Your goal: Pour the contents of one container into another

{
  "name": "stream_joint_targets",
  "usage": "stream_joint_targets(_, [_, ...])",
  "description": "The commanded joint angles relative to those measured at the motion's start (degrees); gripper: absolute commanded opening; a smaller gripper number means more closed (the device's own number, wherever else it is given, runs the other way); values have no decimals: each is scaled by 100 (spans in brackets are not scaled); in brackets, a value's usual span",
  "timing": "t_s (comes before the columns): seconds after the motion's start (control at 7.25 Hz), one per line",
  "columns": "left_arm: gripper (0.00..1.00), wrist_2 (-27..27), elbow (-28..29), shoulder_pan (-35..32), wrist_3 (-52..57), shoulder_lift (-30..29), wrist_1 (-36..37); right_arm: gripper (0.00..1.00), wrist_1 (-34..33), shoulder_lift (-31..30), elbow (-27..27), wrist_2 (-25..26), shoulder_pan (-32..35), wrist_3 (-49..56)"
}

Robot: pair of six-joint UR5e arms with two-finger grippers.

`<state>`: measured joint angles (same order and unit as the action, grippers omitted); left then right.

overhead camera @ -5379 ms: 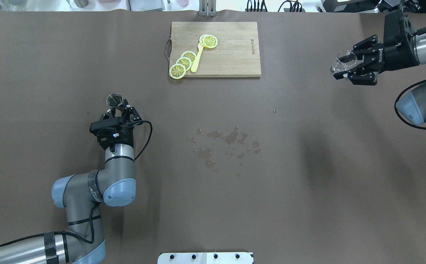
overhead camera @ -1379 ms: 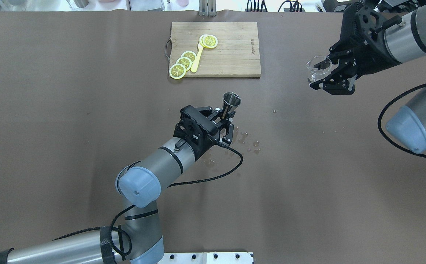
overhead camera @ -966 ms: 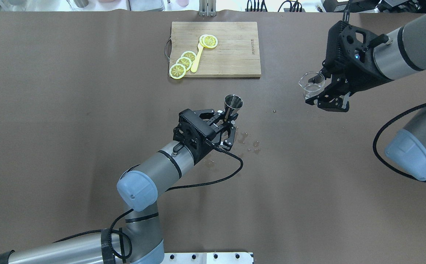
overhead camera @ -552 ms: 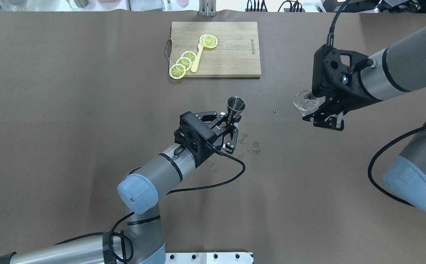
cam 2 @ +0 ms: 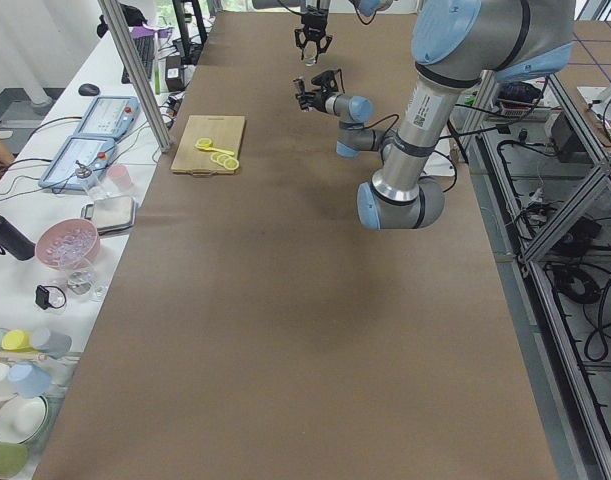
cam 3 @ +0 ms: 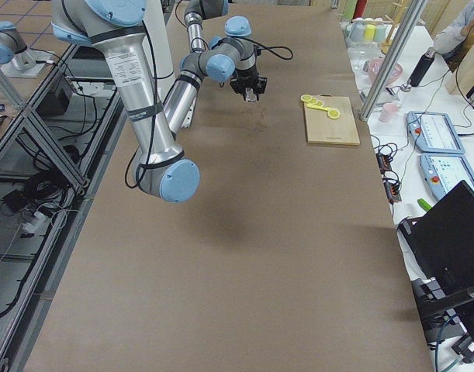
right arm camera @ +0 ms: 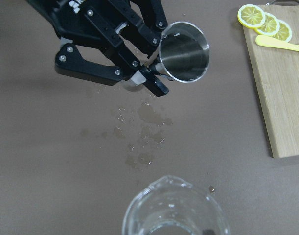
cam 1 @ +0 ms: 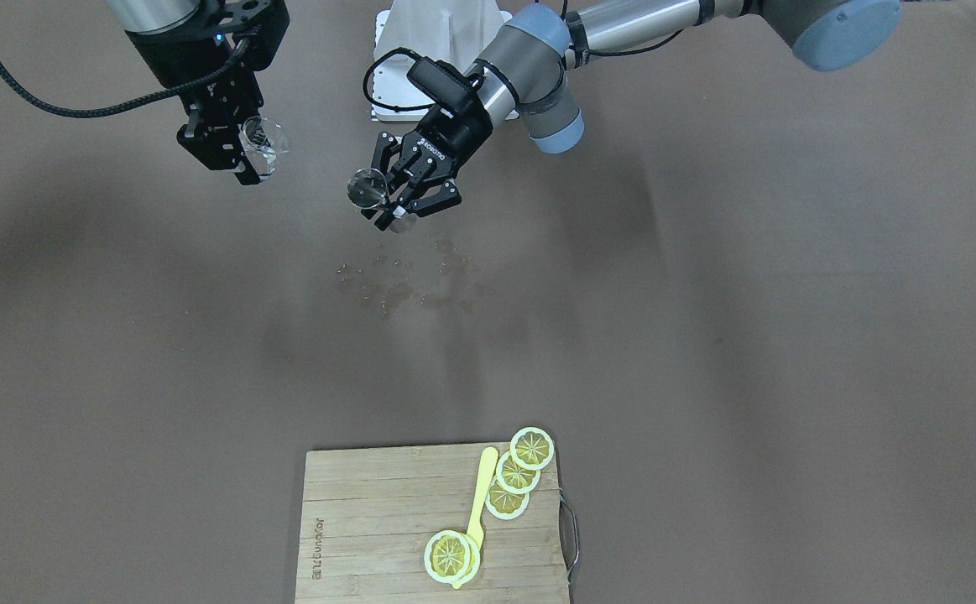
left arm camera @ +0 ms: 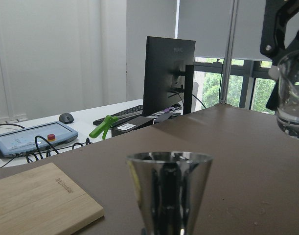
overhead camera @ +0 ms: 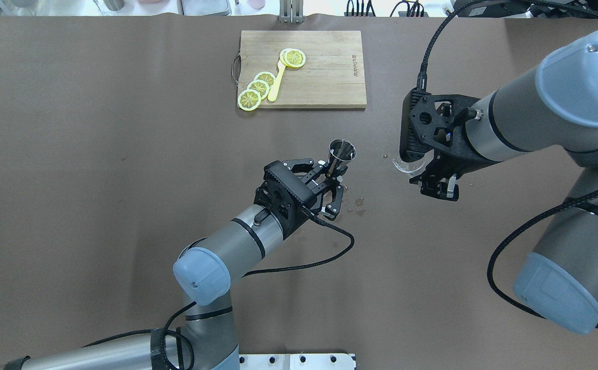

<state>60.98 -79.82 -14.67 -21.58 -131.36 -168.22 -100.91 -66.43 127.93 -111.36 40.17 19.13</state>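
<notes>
A steel jigger (overhead camera: 342,151) is held upright above the table's middle, with my left gripper (overhead camera: 330,174) shut on its narrow waist. Its open cup (right arm camera: 183,51) faces up and looks empty. A clear glass beaker (overhead camera: 405,166) hangs just to the jigger's right, with my right gripper (overhead camera: 435,180) shut on it. In the right wrist view the beaker (right arm camera: 174,211) holds a little clear liquid. The front-facing view shows the jigger (cam 1: 367,188) and the beaker (cam 1: 262,144) apart, both above the table. The beaker (left arm camera: 292,93) sits higher than the jigger's rim (left arm camera: 169,157).
A wooden cutting board (overhead camera: 324,77) with lemon slices (overhead camera: 257,88) and a yellow utensil (overhead camera: 276,82) lies at the far middle. Wet spots (cam 1: 404,285) mark the brown table cover below the jigger. Cups and boxes stand on the side bench (cam 2: 45,260).
My left gripper carried the jigger from the table's left to its middle. My right gripper brought the beaker from the far right, leftward and nearer, close beside the jigger.
</notes>
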Motion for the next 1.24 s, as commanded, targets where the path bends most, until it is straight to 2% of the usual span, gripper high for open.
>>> stream_joint_targets(0.0, [0, 20, 10, 113, 57, -91, 26, 0, -368, 253, -5, 368, -193, 21])
stream_joint_targets(0.69, [0, -7, 10, 201, 66, -144, 70, 0, -377, 289, 12, 519, -211, 21])
stream_joint_targets(1.1, [0, -16, 27, 201, 75, -144, 70, 0, -394, 341, 21, 773, -299, 12])
